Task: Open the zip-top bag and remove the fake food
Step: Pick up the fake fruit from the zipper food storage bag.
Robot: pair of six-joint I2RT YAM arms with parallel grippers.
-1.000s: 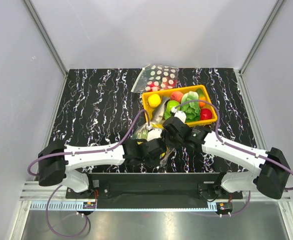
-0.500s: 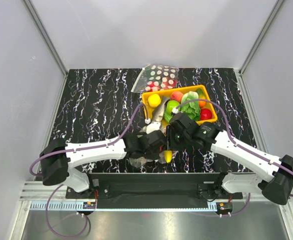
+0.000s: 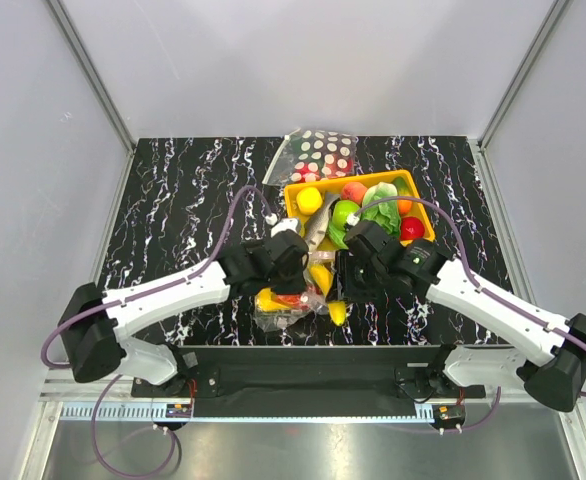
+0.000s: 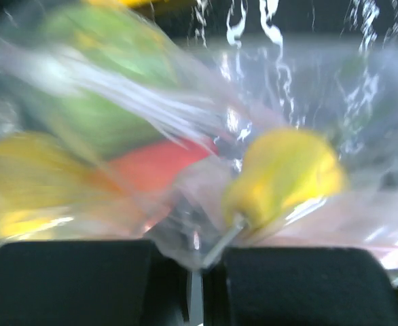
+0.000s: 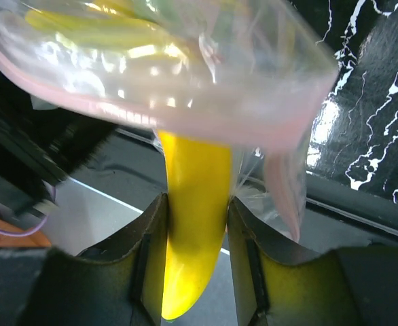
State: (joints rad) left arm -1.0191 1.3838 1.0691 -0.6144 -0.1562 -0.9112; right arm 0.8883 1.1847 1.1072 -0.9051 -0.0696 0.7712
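Observation:
The zip-top bag [image 3: 281,303] is see-through plastic with a pink zip strip and hangs near the table's front edge, in front of the tray. My left gripper [image 3: 291,282] is shut on a fold of its plastic [image 4: 185,234]. Through the bag [image 4: 206,129] I see green, red and yellow fake food. My right gripper [image 5: 195,234] is shut on a yellow toy banana [image 5: 192,204] that sticks out of the bag's mouth [image 5: 158,112]. In the top view the banana [image 3: 337,313] points down towards the near edge, below the right gripper [image 3: 341,290].
A yellow tray [image 3: 291,203] behind the grippers holds several toy fruits and vegetables. A polka-dot bag [image 3: 318,152] lies behind it at the table's far edge. The arms' mount bar runs just below the bag.
My left gripper has moved up and to the left, away from the near edge, taking the bag with it. The banana now shows outside the bag in the right gripper.

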